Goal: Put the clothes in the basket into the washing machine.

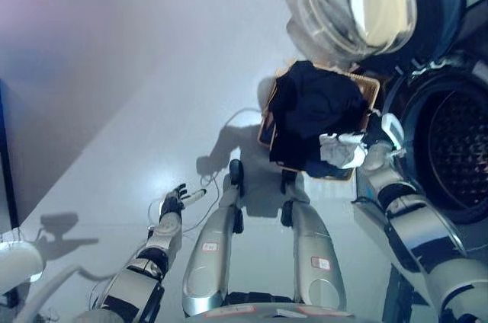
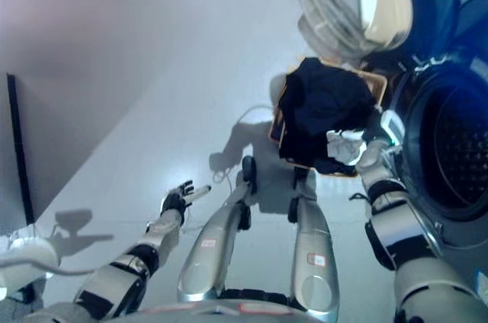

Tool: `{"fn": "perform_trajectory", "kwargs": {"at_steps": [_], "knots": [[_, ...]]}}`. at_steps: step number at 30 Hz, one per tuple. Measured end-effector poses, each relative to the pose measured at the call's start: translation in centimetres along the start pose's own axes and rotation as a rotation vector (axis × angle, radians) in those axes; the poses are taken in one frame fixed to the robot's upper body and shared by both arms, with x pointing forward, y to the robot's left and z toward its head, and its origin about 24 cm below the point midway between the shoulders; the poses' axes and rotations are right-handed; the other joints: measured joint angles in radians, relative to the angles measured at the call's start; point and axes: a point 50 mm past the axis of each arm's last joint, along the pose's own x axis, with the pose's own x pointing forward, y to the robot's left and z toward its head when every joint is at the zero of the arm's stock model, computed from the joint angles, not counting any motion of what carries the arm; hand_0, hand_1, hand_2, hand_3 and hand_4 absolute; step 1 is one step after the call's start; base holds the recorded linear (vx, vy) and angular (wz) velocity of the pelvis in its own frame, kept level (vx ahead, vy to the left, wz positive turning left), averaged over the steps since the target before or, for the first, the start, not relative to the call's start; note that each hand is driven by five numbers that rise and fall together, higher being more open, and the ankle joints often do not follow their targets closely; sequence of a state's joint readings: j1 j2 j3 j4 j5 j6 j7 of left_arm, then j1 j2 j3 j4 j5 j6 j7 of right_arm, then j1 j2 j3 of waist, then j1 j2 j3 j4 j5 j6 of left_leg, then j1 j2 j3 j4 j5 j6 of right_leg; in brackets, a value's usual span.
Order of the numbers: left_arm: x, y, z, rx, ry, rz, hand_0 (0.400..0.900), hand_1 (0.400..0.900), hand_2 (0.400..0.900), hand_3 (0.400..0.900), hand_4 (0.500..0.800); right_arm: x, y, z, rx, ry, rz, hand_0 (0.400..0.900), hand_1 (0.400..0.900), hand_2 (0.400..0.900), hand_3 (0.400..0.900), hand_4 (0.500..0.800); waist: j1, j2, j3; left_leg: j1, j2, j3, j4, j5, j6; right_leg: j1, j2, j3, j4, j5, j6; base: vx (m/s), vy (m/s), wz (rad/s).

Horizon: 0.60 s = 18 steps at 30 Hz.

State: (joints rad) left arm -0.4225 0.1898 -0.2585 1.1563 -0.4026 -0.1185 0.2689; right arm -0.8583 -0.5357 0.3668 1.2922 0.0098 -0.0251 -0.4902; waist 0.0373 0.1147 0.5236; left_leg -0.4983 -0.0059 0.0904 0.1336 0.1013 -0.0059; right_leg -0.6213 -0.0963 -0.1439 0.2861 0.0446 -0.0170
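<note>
Standing on pale floor (image 1: pixel 137 110) | basket (image 1: pixel 371 91) beside washing machine (image 1: pixel 450 148), door (image 1: pixel 358 3) open

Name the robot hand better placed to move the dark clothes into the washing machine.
The right robot hand. It is above the right edge of the basket of dark clothes, right beside the washing machine's open drum. The left robot hand hangs open over the floor, far from both.

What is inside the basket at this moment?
The basket holds a heap of dark clothes that spills over its rim, with the right hand above the basket's right edge. Anything beneath the heap, and the basket's bottom, is covered.
</note>
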Motion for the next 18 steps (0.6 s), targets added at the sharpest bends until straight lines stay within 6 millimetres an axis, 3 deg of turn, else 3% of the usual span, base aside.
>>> {"fn": "perform_trajectory", "kwargs": {"at_steps": [6,11,18], "knots": [[0.2,-0.4,3.9,-0.070,-0.141,-0.010,0.900,0.900,0.900,0.900,0.800,1.4,-3.0,3.3,0.042,-0.060,-0.148,0.900,0.900,0.900,0.900,0.800,0.003,0.003,0.017,-0.224,-0.018,0.007,0.222,-0.062,0.008,-0.227,-0.040,0.039,0.219,-0.070,-0.006,-0.03,0.008,0.07],[-0.1,-0.7,5.9,-0.118,-0.227,-0.030,0.900,0.900,0.900,0.900,0.800,1.9,-4.6,3.5,0.046,-0.040,-0.208,0.900,0.900,0.900,0.900,0.800,0.017,0.010,0.023,-0.434,-0.011,0.010,0.469,-0.146,0.005,-0.423,-0.059,0.060,0.418,-0.126,-0.022,-0.03,0.006,0.07],[-0.3,-0.9,6.1,-0.160,-0.230,-0.034,0.900,0.900,0.900,0.900,0.800,2.0,-5.0,3.7,0.066,-0.027,-0.250,0.900,0.900,0.900,0.900,0.800,0.024,0.015,0.025,-0.613,0.007,0.021,0.677,-0.201,0.007,-0.597,-0.065,0.083,0.592,-0.156,-0.039,0.00,-0.001,0.00]]}}
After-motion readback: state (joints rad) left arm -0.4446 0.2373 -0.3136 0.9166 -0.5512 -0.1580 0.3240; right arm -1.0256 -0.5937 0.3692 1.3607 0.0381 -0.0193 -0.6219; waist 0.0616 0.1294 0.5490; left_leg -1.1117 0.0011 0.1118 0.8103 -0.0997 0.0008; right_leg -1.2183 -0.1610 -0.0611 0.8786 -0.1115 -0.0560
